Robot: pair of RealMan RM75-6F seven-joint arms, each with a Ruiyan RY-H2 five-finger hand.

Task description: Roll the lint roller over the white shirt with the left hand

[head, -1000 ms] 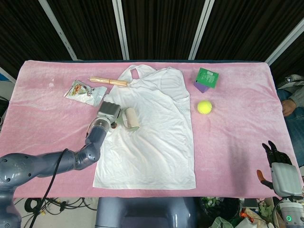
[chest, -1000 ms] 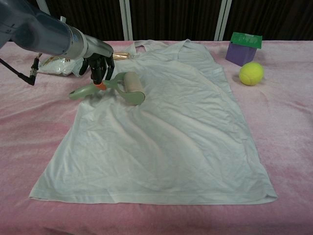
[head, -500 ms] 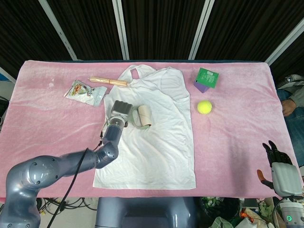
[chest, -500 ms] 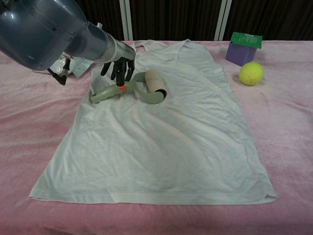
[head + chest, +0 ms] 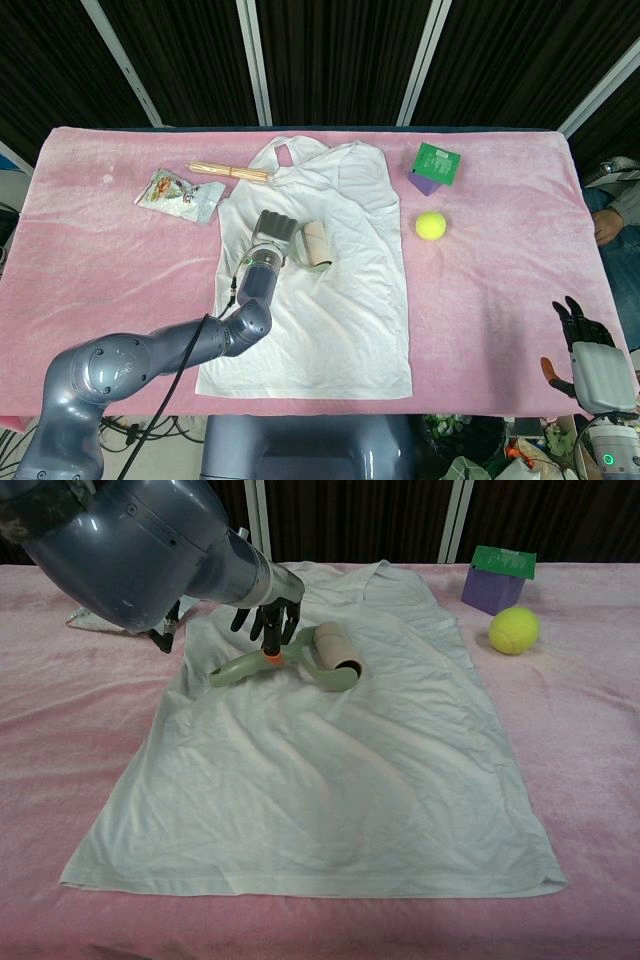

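The white shirt [image 5: 320, 290] [image 5: 330, 770] lies flat on the pink table. A lint roller [image 5: 315, 244] [image 5: 333, 656] with a pale green handle rests its cream drum on the shirt's upper middle. My left hand [image 5: 273, 229] [image 5: 266, 618] grips the handle from above, with the drum to its right. My right hand [image 5: 592, 362] hangs off the table's near right corner, holding nothing, fingers straight; the chest view does not show it.
A yellow tennis ball [image 5: 431, 225] [image 5: 514, 630] and a purple box with a green lid [image 5: 433, 166] [image 5: 497, 578] lie right of the shirt. A snack packet [image 5: 180, 194] and a bundle of wooden sticks [image 5: 228, 171] lie to its left.
My left hand has pushed the lint roller rightward across the shirt, from its left edge toward the middle. The right hand has not moved.
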